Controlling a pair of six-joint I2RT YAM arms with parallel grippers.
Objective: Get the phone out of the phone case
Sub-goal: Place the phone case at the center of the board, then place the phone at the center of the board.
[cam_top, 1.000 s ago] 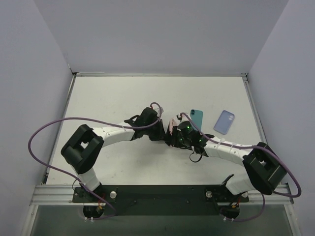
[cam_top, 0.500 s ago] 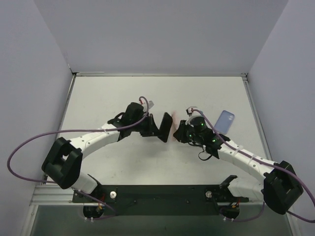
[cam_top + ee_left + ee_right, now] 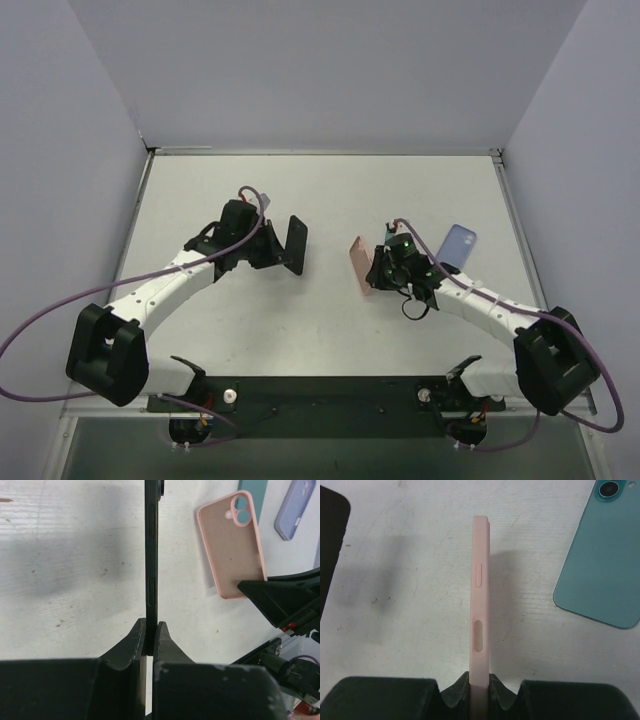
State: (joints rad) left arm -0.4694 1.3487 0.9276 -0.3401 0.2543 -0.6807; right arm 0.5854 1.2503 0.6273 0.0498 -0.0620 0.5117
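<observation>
My left gripper [image 3: 150, 636] is shut on the black phone [image 3: 151, 555], held edge-on above the table; in the top view the phone [image 3: 296, 244] hangs left of centre at my left gripper [image 3: 275, 250]. My right gripper [image 3: 480, 685] is shut on the empty pink case [image 3: 480, 600], also edge-on; in the top view the case [image 3: 361, 264] is right of centre at my right gripper [image 3: 378, 268]. The phone and case are apart, with a gap of table between them. The case's open inside [image 3: 231, 550] shows in the left wrist view.
A teal phone [image 3: 602, 560] lies flat on the table just right of the pink case, mostly hidden by my right arm in the top view. A lavender case [image 3: 456, 247] lies further right. White walls enclose the table on three sides.
The two grippers were together at the centre; the left has pulled left with the black phone, and the right has moved right with the pink case. Phone and case have separated.
</observation>
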